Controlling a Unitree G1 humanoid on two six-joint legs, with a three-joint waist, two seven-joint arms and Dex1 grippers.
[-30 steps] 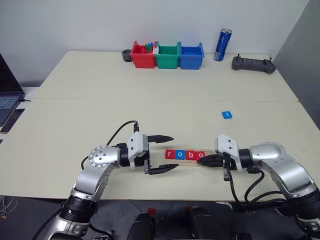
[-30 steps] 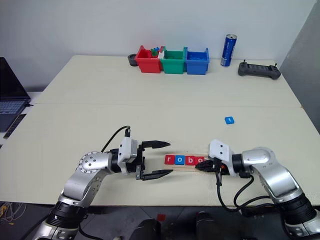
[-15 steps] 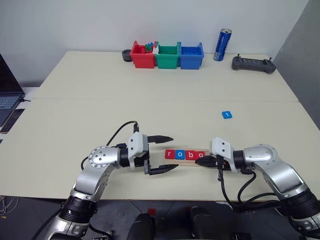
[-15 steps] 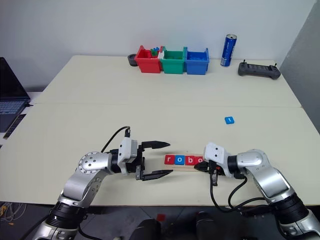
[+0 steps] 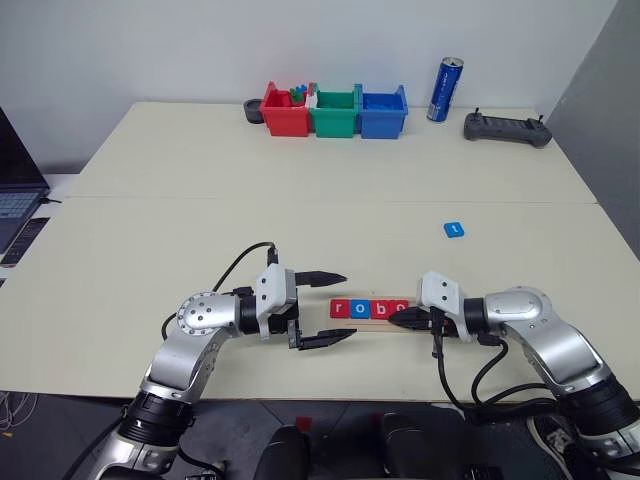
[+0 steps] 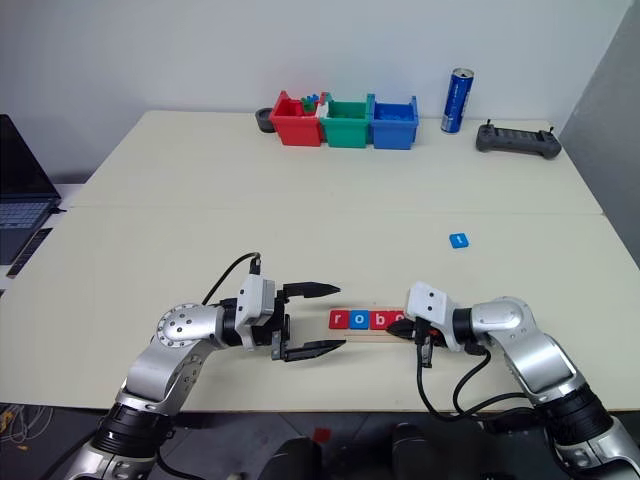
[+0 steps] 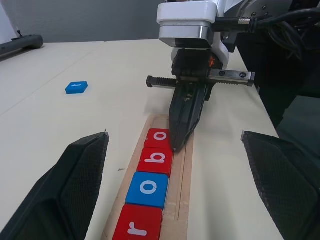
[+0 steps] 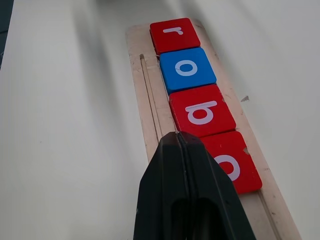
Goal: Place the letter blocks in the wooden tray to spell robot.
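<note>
Right pincer [image 7: 176, 145] closed, empty, tips touching the edge of the second red "o" block [image 7: 159, 137] in the wooden tray [image 8: 152, 120]. Left pincer [image 5: 327, 308] wide open, empty, just off the tray's "r" end. Blue "t" block [image 5: 454, 230] sits on the tabletop [image 5: 300, 190], well beyond the tray. Right pincer has slid nearer the blocks than a second ago, covering the tray's far end.

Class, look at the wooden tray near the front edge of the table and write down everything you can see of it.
The wooden tray is a long, narrow strip of pale wood with rounded corners and a thin groove along one side. It lies flat on the table between the two grippers. Four letter blocks sit in a row on it, reading r, o, b, o. The shut right gripper tips down at its groove.
</note>
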